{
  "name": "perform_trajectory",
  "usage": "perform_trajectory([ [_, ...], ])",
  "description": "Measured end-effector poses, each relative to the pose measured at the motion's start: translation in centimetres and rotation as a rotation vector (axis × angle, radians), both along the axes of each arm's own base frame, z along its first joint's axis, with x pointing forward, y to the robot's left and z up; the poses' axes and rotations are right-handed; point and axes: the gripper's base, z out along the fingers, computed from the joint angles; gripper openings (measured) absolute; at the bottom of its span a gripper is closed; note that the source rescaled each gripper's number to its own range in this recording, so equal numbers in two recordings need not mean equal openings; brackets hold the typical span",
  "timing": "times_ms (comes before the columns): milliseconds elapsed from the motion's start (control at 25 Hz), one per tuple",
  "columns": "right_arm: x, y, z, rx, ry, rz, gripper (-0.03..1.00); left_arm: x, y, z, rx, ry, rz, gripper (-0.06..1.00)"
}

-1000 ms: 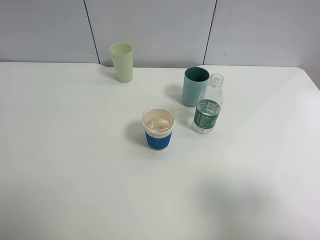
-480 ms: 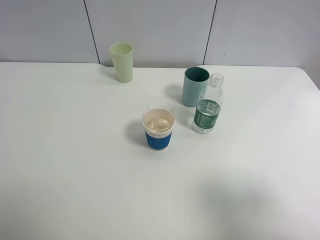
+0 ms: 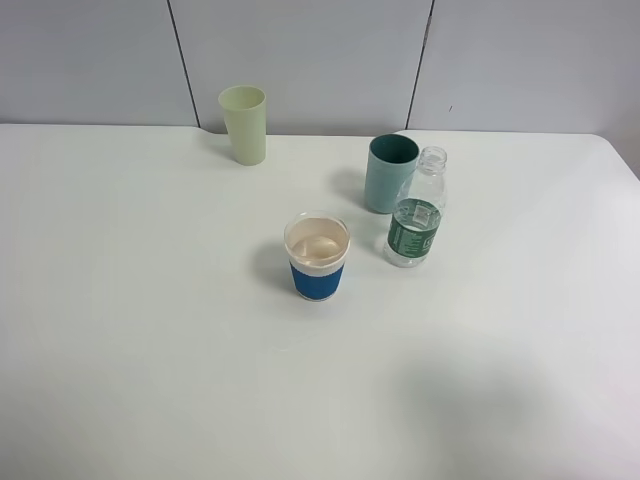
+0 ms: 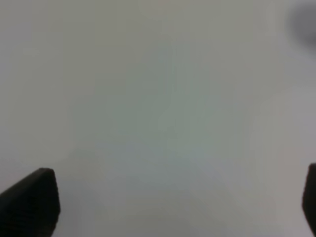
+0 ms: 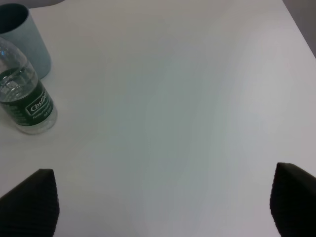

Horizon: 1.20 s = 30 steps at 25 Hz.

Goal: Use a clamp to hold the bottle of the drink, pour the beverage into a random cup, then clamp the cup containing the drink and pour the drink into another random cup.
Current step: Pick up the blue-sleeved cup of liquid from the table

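Note:
A clear uncapped bottle with a green label stands upright right of centre on the white table; it also shows in the right wrist view. A teal cup stands just behind it, also in the right wrist view. A white paper cup with a blue sleeve holds pale liquid. A pale green cup stands at the back. Neither arm shows in the exterior view. My right gripper is open and empty. My left gripper is open over bare table.
Grey wall panels rise behind the table. The table's right edge runs well to the right of the bottle. A soft shadow lies on the front right of the table.

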Motion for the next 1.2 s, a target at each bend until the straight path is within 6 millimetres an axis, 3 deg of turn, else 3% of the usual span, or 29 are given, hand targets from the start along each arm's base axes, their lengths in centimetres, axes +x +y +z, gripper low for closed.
perform_trajectory([
  [320, 0.0, 0.0, 0.0, 0.000, 0.000, 0.000, 0.66, 3.1, -3.2, -1.8, 0.116, 0.146, -0.253, 1.00],
  [720, 0.0, 0.0, 0.0, 0.000, 0.000, 0.000, 0.66, 7.3, -8.2, -4.1, 0.085, 0.101, -0.398, 1.00],
  [880, 0.0, 0.0, 0.0, 0.000, 0.000, 0.000, 0.66, 7.7, -10.1, -5.9, 0.068, 0.063, -0.467, 1.00],
  [1200, 0.0, 0.0, 0.0, 0.000, 0.000, 0.000, 0.66, 7.3, -12.0, -9.7, 0.005, -0.049, -0.557, 1.00],
])
